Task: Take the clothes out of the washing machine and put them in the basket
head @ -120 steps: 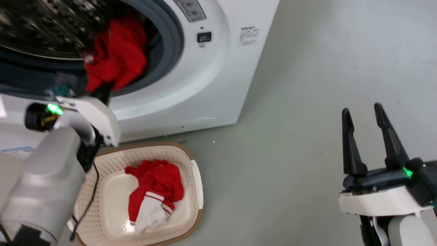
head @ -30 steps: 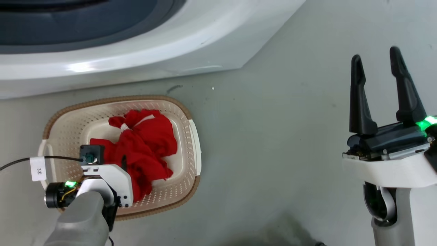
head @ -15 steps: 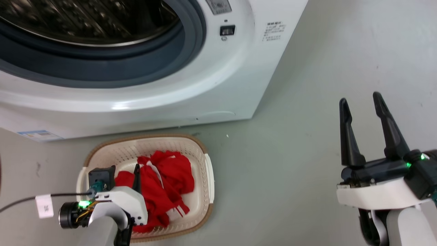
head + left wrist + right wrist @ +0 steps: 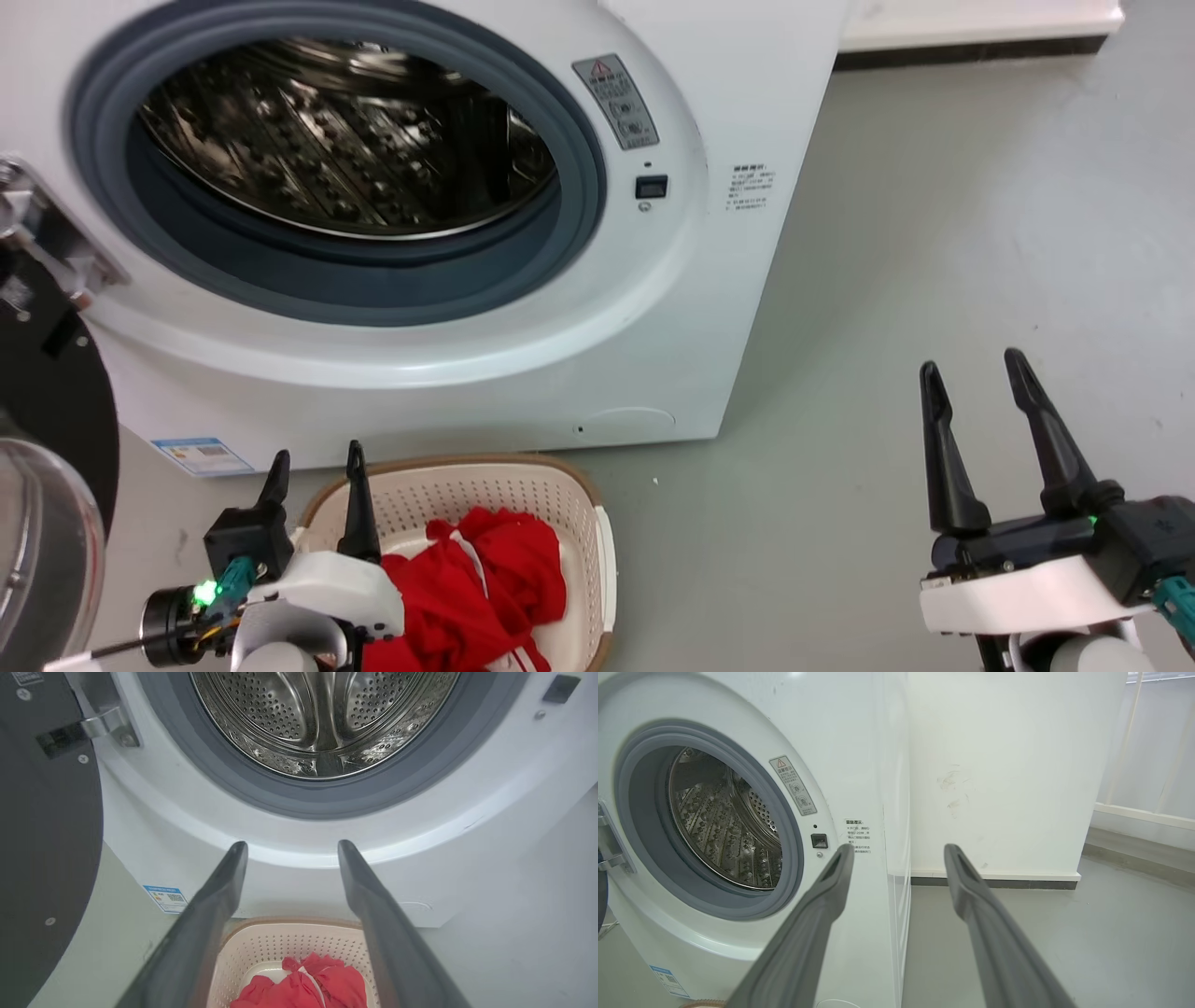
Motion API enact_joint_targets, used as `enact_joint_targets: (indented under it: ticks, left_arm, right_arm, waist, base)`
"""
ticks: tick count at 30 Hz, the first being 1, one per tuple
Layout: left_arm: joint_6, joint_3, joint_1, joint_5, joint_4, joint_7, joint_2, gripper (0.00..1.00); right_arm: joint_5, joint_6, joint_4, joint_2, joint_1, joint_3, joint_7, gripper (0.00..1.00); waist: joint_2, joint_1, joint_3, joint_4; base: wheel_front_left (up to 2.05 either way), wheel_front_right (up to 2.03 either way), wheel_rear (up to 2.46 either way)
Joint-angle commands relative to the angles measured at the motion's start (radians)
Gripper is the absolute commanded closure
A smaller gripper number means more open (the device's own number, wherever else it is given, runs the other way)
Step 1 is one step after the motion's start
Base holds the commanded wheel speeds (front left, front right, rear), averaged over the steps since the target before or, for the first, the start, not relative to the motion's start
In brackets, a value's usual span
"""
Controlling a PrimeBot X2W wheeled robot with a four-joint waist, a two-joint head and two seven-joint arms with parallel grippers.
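The white washing machine (image 4: 709,280) stands with its porthole uncovered, and the steel drum (image 4: 345,140) holds no clothes that I can see. On the floor in front of it sits the cream basket (image 4: 551,490) with red clothes (image 4: 485,597) heaped inside. My left gripper (image 4: 316,459) hovers open over the basket's left rim, nothing between its fingers. The left wrist view looks past the left gripper (image 4: 289,845) at the drum (image 4: 322,718), the basket (image 4: 289,947) and the red clothes (image 4: 308,984). My right gripper (image 4: 971,366) is open and empty over the floor at the right; from its own wrist the right gripper (image 4: 899,848) faces the washing machine (image 4: 859,765).
The black-rimmed glass door (image 4: 47,485) hangs open at the far left, close to my left arm. Grey floor (image 4: 934,233) stretches to the right of the machine. A white wall with a dark skirting (image 4: 994,882) stands behind.
The camera has tilted up, bringing the whole porthole into view. My left gripper has lifted off the red clothes in the basket and stands open above its rim. Earlier it carried a red garment from the drum.
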Motion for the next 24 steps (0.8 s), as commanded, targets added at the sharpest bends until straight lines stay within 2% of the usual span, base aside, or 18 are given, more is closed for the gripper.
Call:
enact_joint_targets:
  ticks: [1, 6, 13, 24]
  left_arm:
    - [-0.004, 0.007, 0.010, 0.008, -0.010, -0.002, -0.002, 0.00]
    - [-0.023, 0.068, 0.071, 0.080, -0.121, -0.002, -0.045, 0.00]
    - [-0.048, 0.093, 0.134, 0.167, -0.235, -0.002, -0.068, 0.00]
    - [-0.062, 0.107, 0.180, 0.199, -0.297, -0.003, -0.083, 0.00]
  right_arm:
    - [0.003, -0.001, 0.001, 0.001, 0.011, -0.003, -0.002, 0.00]
    - [-0.001, -0.001, 0.007, 0.001, 0.042, -0.005, -0.002, 0.00]
    - [0.001, -0.001, 0.019, 0.001, 0.076, -0.014, -0.002, 0.00]
    - [0.006, -0.001, 0.034, 0.001, 0.108, -0.022, -0.002, 0.00]
  waist:
    - [-0.0001, 0.0003, -0.024, 0.010]
    - [-0.0001, 0.0003, -0.062, 0.019]
    - [-0.0001, 0.0003, -0.106, 0.023]
    - [-0.0001, 0.0003, -0.129, 0.023]
  base:
    - [0.00, 0.00, 0.00]
    - [0.00, 0.00, 0.00]
    - [0.00, 0.00, 0.00]
    - [0.00, 0.00, 0.00]
